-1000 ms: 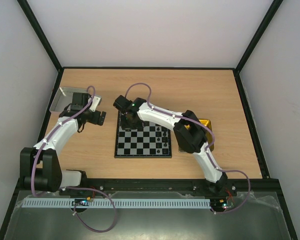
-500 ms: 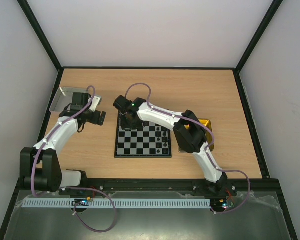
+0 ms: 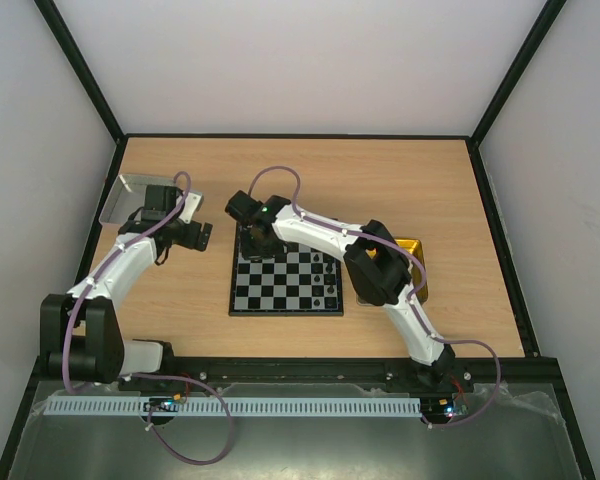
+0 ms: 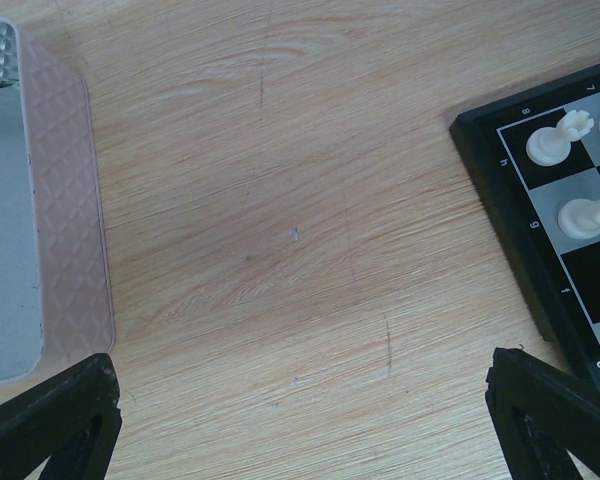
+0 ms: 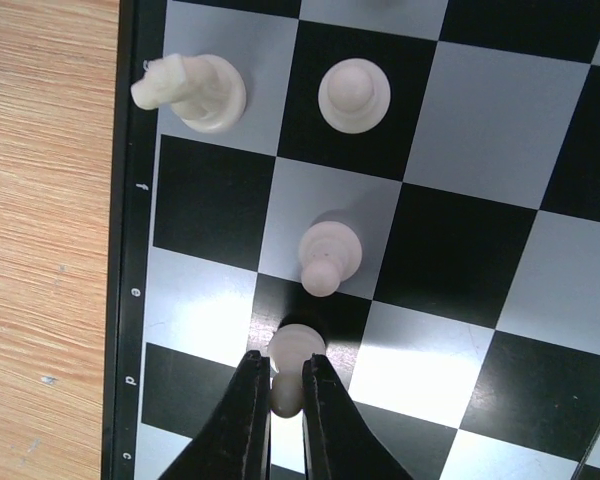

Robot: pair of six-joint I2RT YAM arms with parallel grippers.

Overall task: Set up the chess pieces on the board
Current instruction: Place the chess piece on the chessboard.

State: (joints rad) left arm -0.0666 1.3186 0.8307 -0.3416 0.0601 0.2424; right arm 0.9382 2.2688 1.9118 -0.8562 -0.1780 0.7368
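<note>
The checkered board (image 3: 280, 290) lies mid-table. My right gripper (image 3: 252, 240) is low over its far left corner. In the right wrist view it (image 5: 284, 362) is shut on the head of a white pawn (image 5: 298, 346) whose base is on or just above a black square. Another white pawn (image 5: 329, 254), a third pawn (image 5: 354, 95) and a white knight (image 5: 195, 88) stand beyond it. Black pieces (image 3: 330, 285) line the board's right side. My left gripper (image 4: 300, 372) is open and empty over bare wood left of the board's corner (image 4: 500, 190), where white pieces (image 4: 558, 140) stand.
A grey metal tray (image 3: 128, 195) lies at the far left, its rim showing in the left wrist view (image 4: 70, 220). A shiny yellow tray (image 3: 416, 250) sits right of the board, partly hidden by the right arm.
The right arm has hardly moved, with its gripper staying over the board's far left corner. The left arm has not moved.
</note>
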